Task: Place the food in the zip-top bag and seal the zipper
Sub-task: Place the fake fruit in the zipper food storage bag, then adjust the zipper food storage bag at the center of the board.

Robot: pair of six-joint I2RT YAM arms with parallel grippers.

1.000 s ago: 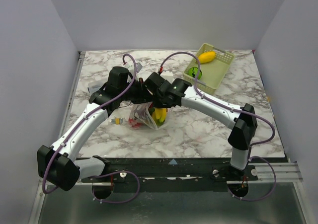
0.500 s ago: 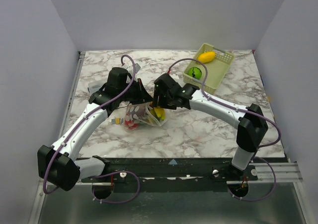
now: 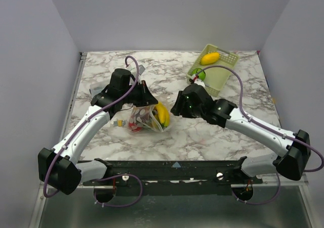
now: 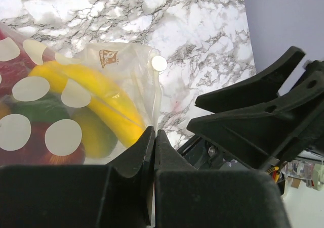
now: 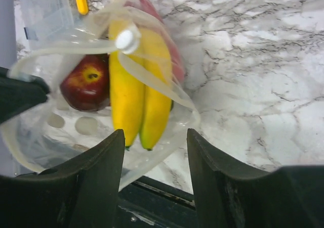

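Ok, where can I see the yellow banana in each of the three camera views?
Top external: the banana is near the centre, inside the zip-top bag.
Left wrist: the banana is centre-left, behind the bag's white-dotted film.
Right wrist: the banana is upper centre-left, lengthwise up the picture.
Shared landmark: the zip-top bag around it, lying on the marble table.

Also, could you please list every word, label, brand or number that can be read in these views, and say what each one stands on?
A small brown printed emblem on the clear crinkly white-dotted zip-top bag: too small and blurred to read.
Nothing else in any view carries words, numbers or signs that can be read.
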